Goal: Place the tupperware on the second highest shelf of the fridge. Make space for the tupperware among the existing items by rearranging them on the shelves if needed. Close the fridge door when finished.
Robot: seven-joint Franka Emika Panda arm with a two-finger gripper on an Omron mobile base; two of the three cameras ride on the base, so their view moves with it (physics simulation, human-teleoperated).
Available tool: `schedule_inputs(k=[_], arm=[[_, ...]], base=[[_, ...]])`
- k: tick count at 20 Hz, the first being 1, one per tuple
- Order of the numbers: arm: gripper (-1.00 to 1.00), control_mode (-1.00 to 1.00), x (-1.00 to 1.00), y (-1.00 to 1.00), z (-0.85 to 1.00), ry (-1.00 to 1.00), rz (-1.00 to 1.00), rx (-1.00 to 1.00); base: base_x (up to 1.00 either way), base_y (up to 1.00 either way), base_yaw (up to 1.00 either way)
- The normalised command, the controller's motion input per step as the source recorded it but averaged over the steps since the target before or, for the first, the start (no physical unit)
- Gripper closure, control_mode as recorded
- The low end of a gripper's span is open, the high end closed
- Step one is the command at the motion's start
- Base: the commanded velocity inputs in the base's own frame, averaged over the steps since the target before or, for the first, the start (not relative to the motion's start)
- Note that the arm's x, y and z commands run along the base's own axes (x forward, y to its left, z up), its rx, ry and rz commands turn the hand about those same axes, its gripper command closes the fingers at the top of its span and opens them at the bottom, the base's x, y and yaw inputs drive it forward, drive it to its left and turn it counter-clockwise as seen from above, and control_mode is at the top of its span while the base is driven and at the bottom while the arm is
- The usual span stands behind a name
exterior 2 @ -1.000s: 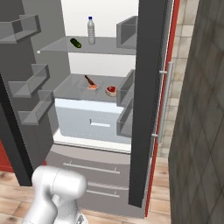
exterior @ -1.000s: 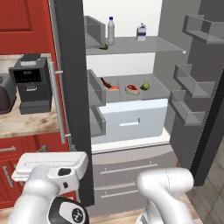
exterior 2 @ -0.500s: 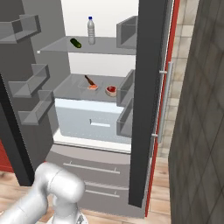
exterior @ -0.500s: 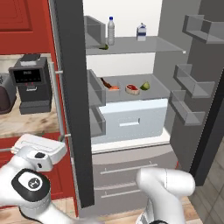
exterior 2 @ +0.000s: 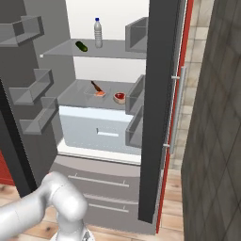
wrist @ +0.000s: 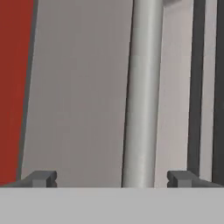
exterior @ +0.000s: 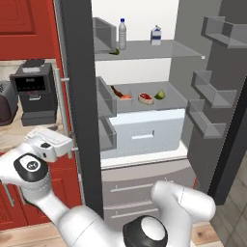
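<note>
Fridge wide open, upper shelf mostly bare

On the upper shelf (exterior: 178,49), a bottle (exterior: 122,34) and carton (exterior: 155,35) stand at the back; its front lies free. The left door (exterior: 79,96) walls off the shelf's left side, its handle (wrist: 142,92) between the gripper's (wrist: 111,178) spread fingers.

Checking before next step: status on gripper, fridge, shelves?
Gripper open, empty, jaws either side of a door handle. Fridge open; bottle and carton on upper shelf. No tupperware seen.

The bar handle (wrist: 142,92) runs off the hand view's top edge and behind the grey band at the bottom. In the left base view the left door (exterior: 79,96) hides part of the green item (exterior: 115,51) at the upper shelf's (exterior: 159,49) left edge. What the red items (exterior: 145,98) on the lower shelf are is too small to tell.
</note>
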Motion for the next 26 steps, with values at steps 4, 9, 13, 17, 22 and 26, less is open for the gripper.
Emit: schedule_inputs(k=[4, 9, 13, 17, 22, 26], arm=[[-1.0, -1.0, 0.28, -1.0, 0.22, 0.0, 0.0, 0.21], [-1.0, -1.0, 0.5, -1.0, 0.28, 0.0, 0.0, 0.22], [-1.0, -1.0, 0.95, -1.0, 0.21, 0.0, 0.03, 0.22], [-1.0, -1.0, 1.0, -1.0, 0.16, 0.0, 0.09, 0.2], [-1.0, -1.0, 1.0, -1.0, 0.12, 0.0, 0.11, 0.2], [-1.0, -1.0, 1.0, -1.0, 0.09, 0.0, 0.14, 0.18]], base=[[0.0, 0.0, 0.0], [0.0, 0.0, 0.0], [0.0, 0.0, 0.0], [0.0, 0.0, 0.0], [0.0, 0.0, 0.0], [0.0, 0.0, 0.0]])
